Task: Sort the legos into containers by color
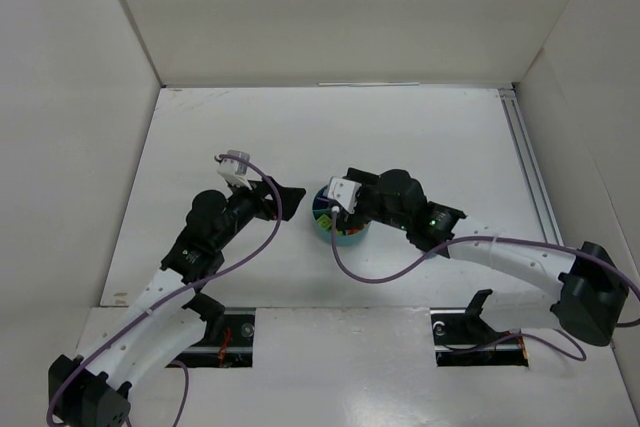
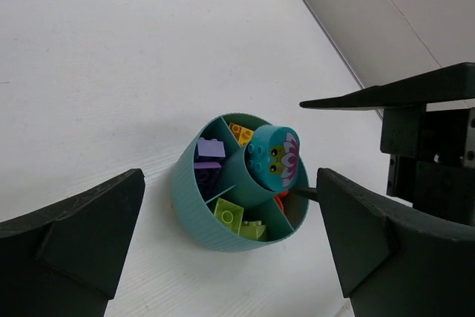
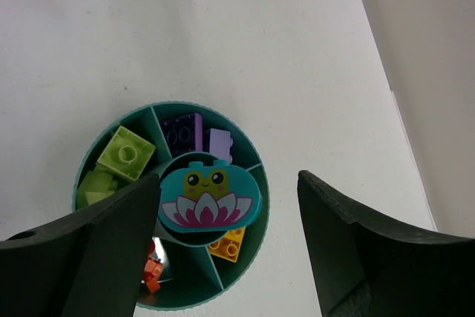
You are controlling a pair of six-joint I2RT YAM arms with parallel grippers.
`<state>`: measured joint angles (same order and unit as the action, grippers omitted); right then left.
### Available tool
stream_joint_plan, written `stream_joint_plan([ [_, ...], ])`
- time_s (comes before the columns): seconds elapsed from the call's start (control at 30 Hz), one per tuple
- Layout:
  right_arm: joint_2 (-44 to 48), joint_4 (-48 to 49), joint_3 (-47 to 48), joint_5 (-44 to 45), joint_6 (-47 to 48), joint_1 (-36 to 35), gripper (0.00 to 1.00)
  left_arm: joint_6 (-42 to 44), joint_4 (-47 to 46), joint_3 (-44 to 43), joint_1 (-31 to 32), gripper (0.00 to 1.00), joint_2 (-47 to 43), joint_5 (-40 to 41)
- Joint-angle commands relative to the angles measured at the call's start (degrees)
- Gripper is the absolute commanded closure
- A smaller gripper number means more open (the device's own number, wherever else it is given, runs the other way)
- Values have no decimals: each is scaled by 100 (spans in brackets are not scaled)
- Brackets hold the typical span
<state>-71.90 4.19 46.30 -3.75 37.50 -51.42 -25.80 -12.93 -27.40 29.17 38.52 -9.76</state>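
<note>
Two open, empty grippers (image 2: 230, 177) (image 3: 228, 178)

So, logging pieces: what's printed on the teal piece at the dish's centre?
Teal piece: yellow-green face, pink lotus; right wrist view.

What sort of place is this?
Likely a lab robot cell: a white table walled by plain white panels, two arms bolted at its near edge, a teal dish of legos.

Dish (image 2: 194, 213): teal plastic, outer wall finely ribbed, matt.
Legos (image 3: 126, 154): smooth plastic, slight sheen.
Table (image 2: 111, 72): white, matt, faintly grained.
Left fingers (image 2: 74, 235): black matt plastic.
</note>
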Motion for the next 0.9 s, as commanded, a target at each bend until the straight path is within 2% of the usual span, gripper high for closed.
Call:
stream_joint_plan([
  [0.0,273,118,116,-407,-76,-44,21,67,-263,6,10,0,49,-61],
  [0.2,457,118,116,-407,-137,-44,21,67,-377,6,10,0,156,-175],
  [0.33,650,13,116,162,-452,-44,22,67,-430,6,10,0,208,-290],
  [0.4,756,-154,116,829,-777,-44,22,127,-430,6,10,0,269,-422],
  [0.5,1037,-1066,116,1943,-1743,-44,15,128,-368,-55,10,0,331,-553],
  [0.53,1125,-1748,116,2183,-2068,-44,11,128,-307,-55,10,0,331,-553],
  [0.57,1326,-2111,116,2377,-2776,-44,8,128,-307,-107,10,0,384,-553],
  [0.63,1546,-2814,116,2651,-3438,149,3,128,-307,-108,10,0,384,-606],
  [0.67,1791,-3427,-76,2651,-3990,393,0,128,-307,-108,10,0,384,-606],
  [0.73,2003,-3792,-314,2215,-4258,754,0,67,-307,-56,10,0,384,-606],
  [0.77,2083,-3968,-585,1986,-4338,1182,0,67,-307,-3,10,0,384,-606],
  [0.87,2329,-3969,-999,1010,-4338,1748,0,14,-360,50,10,0,384,-659],
])
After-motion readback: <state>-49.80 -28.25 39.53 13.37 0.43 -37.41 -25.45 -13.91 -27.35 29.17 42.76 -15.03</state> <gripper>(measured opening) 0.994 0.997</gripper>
